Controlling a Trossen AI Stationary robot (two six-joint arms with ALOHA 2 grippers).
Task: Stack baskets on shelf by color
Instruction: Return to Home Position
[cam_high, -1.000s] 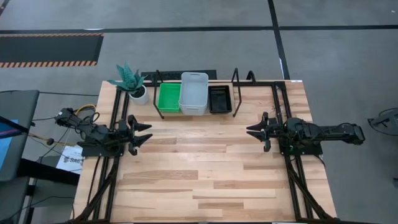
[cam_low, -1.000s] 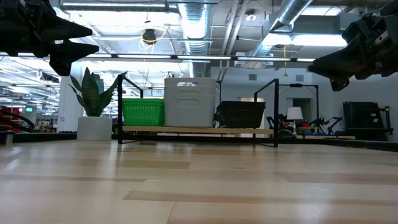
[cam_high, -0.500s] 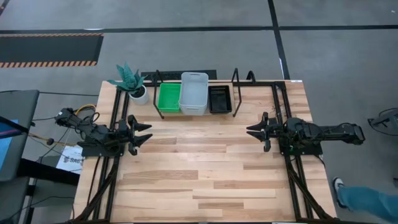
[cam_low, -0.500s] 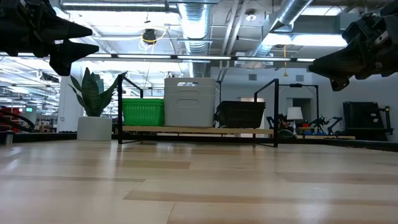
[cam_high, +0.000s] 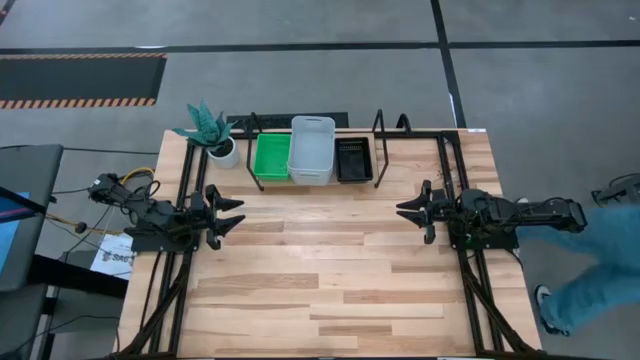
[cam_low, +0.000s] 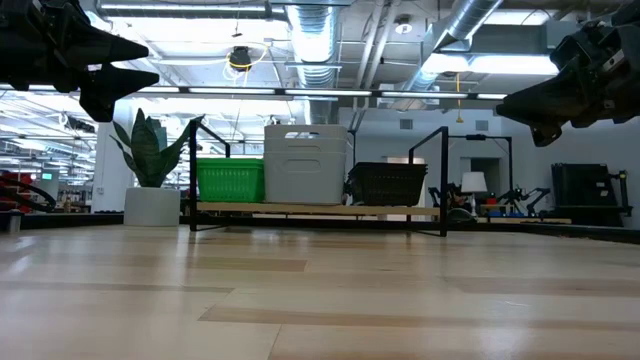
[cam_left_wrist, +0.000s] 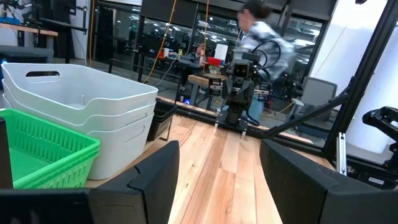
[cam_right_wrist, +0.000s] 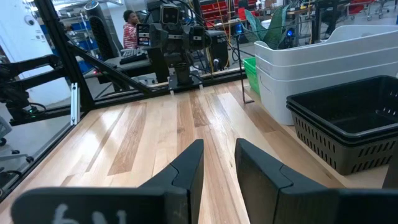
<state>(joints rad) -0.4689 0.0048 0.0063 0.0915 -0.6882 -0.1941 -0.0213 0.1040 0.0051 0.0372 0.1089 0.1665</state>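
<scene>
Well back, along the far edge of the bench (cam_high: 330, 290): the shelf (cam_low: 300, 209), carrying three lots of baskets in one row. Green baskets (cam_high: 271, 158) at its left end, taller translucent white baskets (cam_high: 311, 150) in the middle, black mesh baskets (cam_high: 353, 160) at the right, each just beside its neighbour. Nested by colour; number in each stack hard to tell. Outside the shelf's left end loop, a potted plant (cam_high: 212, 135) near the bench's back-left corner.

Left hand (cam_high: 238, 212) raised over the left side of the bench, fingers about half open, gripping nothing, pointing across toward the other arm. Right hand (cam_high: 402, 211) likewise raised over the right side, fingers drawn in to a narrow gap, also holding nothing. Both well apart from the shelf.

Between the two hands, a broad stretch of bare wood; more of it from there down to the near edge. Off the bench's right edge, on the floor, a person's blue-trousered leg (cam_high: 600, 250), close to the right arm's outer end.
</scene>
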